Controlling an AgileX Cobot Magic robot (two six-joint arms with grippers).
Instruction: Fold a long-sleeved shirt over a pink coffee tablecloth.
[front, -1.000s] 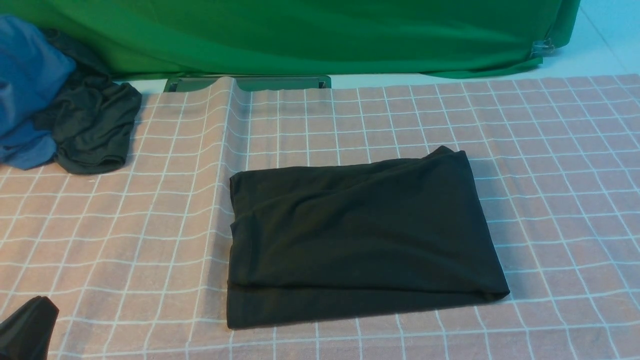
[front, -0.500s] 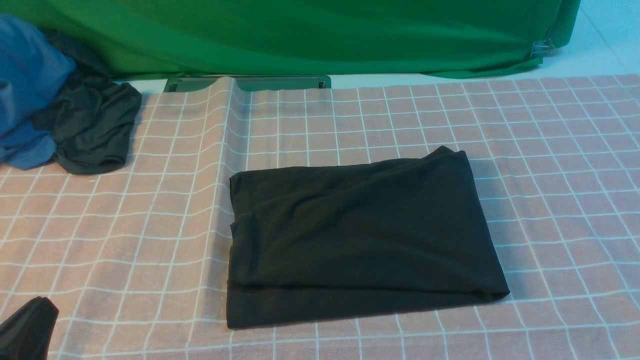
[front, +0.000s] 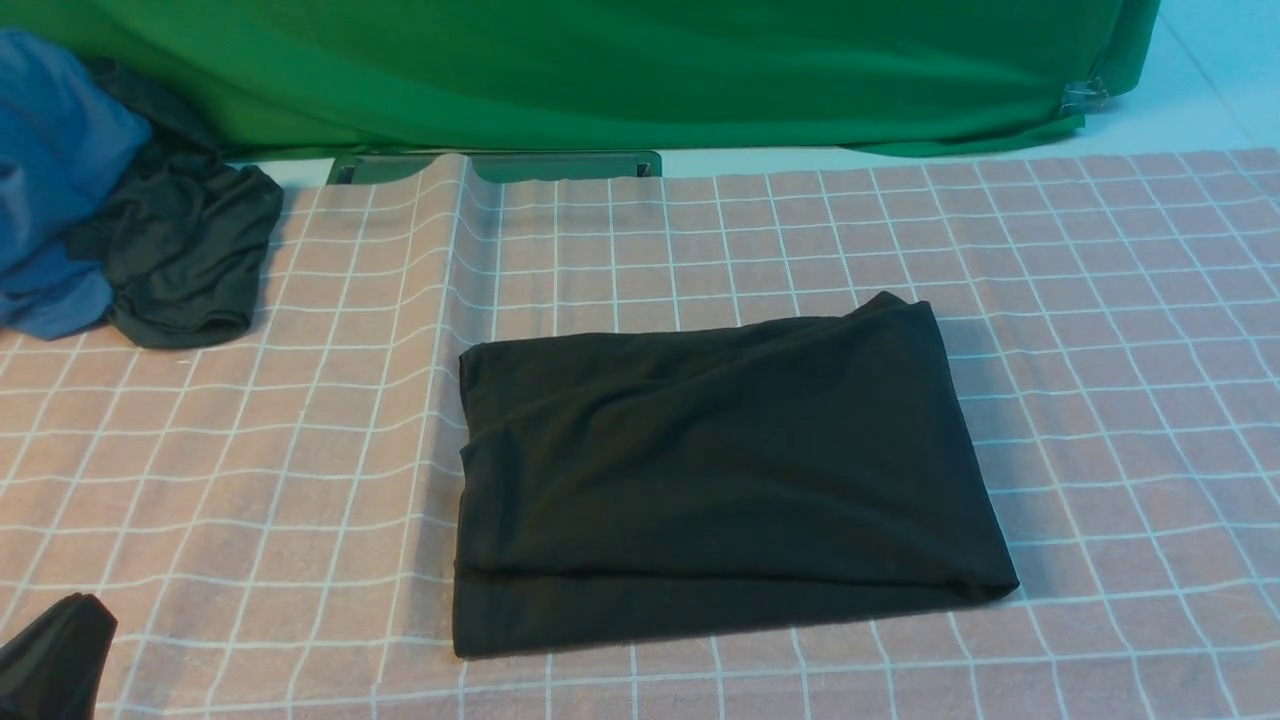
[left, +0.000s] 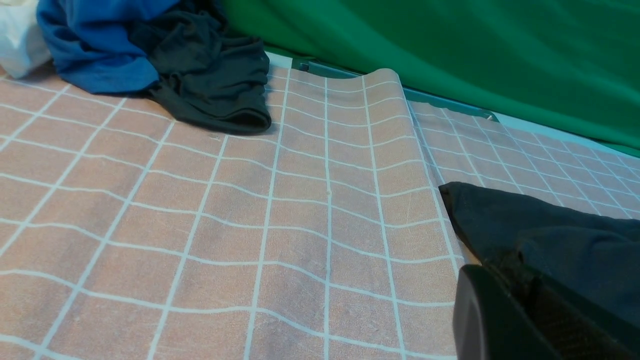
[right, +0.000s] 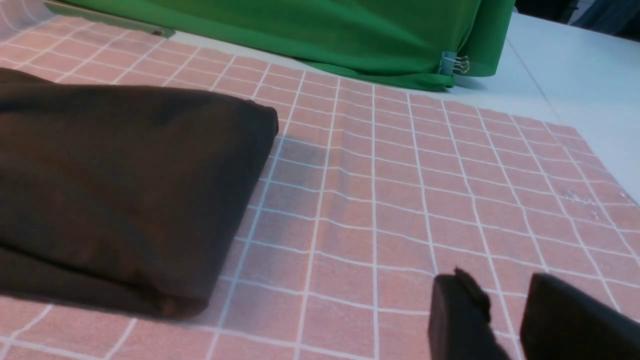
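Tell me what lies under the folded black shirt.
The shirt lies flat on the pink tablecloth, whose grid shows on every side of it. Whatever is beneath the shirt's own folded layers, and under the cloth itself, is covered.

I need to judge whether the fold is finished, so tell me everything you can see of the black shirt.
The long-sleeved shirt is black soft knit, folded into a layered, roughly rectangular packet. It lies flat on the pink coffee tablecloth, with mild wrinkles. No sleeves, collar or print show. Neither tool touches it.

One folded black long-sleeved shirt, one pink coffee tablecloth, one dark grey garment, one blue garment, one green cloth.
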